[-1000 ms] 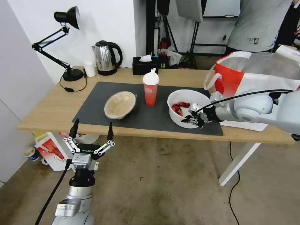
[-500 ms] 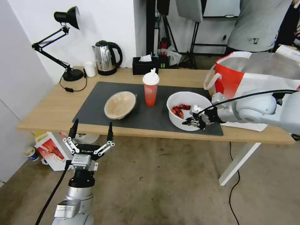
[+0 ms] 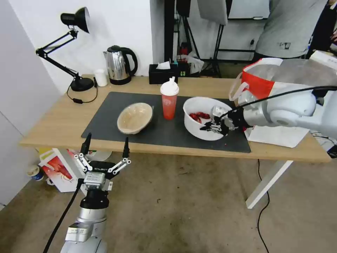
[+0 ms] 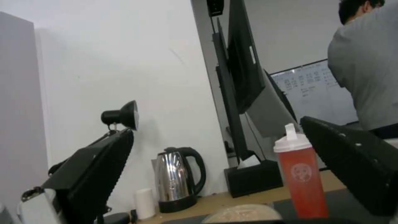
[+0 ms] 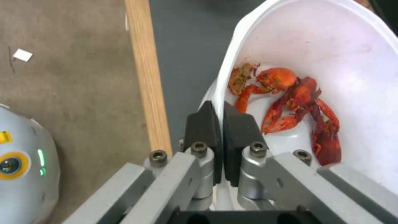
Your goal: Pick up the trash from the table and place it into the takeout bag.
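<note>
At the lower left of the head view, my left gripper (image 3: 105,149) waits below the table (image 3: 52,126) edge, with its fingers spread wide and nothing between them. It points up at the near edge of the table and is far from all the trash.

A little to the right, on the dark mat (image 3: 105,116), sits the tan paper bowl (image 3: 135,117). Next to it stands the red drink cup (image 3: 169,100) with its white lid. Both are free and nothing touches them.

Right of the cup is the white bowl (image 3: 203,117) with red scraps (image 3: 197,116) inside. My right gripper (image 3: 213,125) pinches the near right side of its rim. In the right wrist view my two black pads (image 5: 238,137) are squeezed close together with the thin white rim (image 5: 226,74) between them, one pad inside the bowl and one outside. The bowl looks tipped and maybe lifted a bit off the mat, but I cannot be sure from here.

The takeout bag (image 3: 259,88) stands at the right of the picture, just past my right arm, with its open top facing up. So the bowl has to go up and to the right, and my right arm is the near one for that.
</note>
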You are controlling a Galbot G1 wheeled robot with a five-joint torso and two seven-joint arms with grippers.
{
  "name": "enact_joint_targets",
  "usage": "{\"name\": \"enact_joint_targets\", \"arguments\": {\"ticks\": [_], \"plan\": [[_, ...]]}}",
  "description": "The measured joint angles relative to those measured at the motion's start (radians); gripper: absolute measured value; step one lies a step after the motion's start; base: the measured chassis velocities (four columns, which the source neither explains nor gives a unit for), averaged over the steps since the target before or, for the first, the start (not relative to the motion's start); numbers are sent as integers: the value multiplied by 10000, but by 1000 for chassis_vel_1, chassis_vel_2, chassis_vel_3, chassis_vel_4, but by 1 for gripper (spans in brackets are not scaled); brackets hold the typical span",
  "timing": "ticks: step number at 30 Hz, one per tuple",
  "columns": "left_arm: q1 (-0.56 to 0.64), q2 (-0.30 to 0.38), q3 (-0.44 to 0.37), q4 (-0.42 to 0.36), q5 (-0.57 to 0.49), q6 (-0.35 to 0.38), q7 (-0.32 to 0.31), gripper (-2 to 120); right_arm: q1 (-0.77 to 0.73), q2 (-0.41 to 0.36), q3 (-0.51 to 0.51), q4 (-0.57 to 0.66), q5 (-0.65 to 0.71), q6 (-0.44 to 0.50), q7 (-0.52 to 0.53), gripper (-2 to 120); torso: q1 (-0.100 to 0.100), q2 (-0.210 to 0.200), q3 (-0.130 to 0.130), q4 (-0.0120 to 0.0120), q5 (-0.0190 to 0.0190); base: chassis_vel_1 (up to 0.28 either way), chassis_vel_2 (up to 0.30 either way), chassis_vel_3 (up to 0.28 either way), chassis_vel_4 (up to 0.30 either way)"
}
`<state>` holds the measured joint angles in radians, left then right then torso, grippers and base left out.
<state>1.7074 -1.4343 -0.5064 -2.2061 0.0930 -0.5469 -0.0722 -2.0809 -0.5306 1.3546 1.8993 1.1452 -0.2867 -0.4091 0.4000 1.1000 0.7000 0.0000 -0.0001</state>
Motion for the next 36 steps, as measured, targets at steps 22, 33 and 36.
{"name": "enact_joint_targets", "arguments": {"ticks": [22, 33, 36], "plan": [[-357, 157, 181, 674, -14, -87, 68, 100, 3384, -43, -2080, 686, 908, 296, 239, 0, 0, 0, 0, -1, 1, 0, 0, 0, 0], [-425, 205, 336, 999, -29, -235, 106, 100, 4447, -101, -2555, 780, 1350, 366, 278, 0, 0, 0, 0, -1, 0, 0, 0, 0, 0], [-449, 245, 371, 1033, -28, -242, 131, 100, 4758, -169, -2566, 815, 1522, 366, 259, 0, 0, 1, 0, -1, 0, 0, 0, 0, 0]]}}
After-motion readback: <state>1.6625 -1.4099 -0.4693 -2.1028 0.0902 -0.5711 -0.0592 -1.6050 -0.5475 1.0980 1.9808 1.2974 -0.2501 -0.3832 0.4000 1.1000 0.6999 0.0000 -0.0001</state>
